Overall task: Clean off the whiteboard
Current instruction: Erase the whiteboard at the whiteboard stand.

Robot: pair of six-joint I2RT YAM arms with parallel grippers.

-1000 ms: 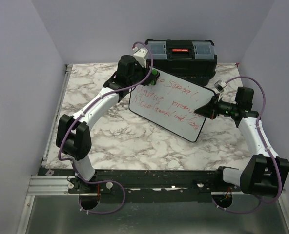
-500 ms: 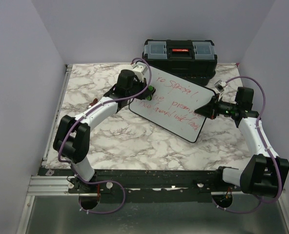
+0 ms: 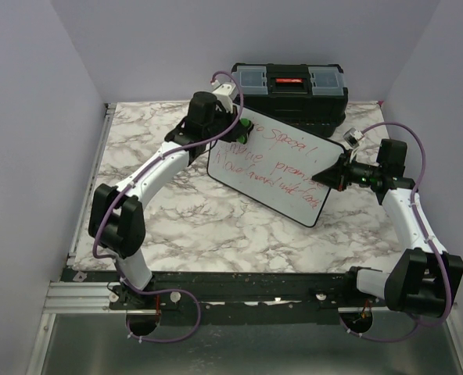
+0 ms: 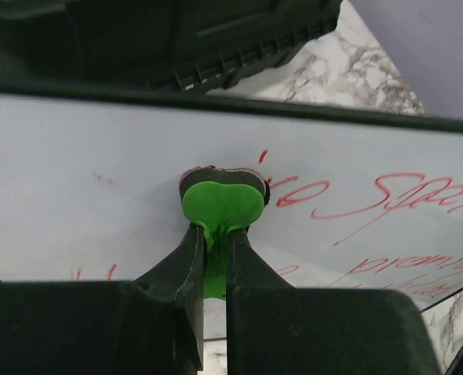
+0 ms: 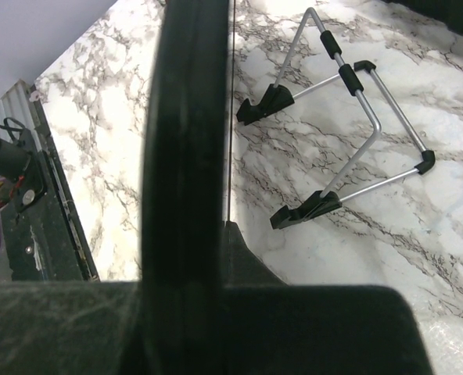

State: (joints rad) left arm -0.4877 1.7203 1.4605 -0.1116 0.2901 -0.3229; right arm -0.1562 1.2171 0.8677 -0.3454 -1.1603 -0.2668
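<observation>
Currently: mid-wipe, I'd say, with most of the job left to do.
Board spot: whiteboard (image 3: pixel 272 173) is held tilted above the marble table (image 3: pixel 177 226), right of the middle, just in front of the black toolbox (image 3: pixel 290 86).
Left side: left gripper (image 4: pixel 216 242) has its jaws pinched tight on a green wiper (image 4: pixel 222 205), and the wiper's head is pressed flat against the board near its far left corner.
Right side: right gripper (image 3: pixel 329 175) is clamped on the board's right edge. The wrist view shows the black frame squeezed between the jaws, so it looks like it's steadying the thing.
Ink: red writing (image 4: pixel 403 195) runs across most of the surface. The patch around the wiper looks clean-ish, with a few red flecks.
Stand: a wire stand (image 5: pixel 349 141) sits on the table by the board; can't tell if they touch.
Next move: work the wiper over the left ends of the lower lines of text, keeping pressure on, while the right arm braces the board so it doesn't slide or tip.
</observation>
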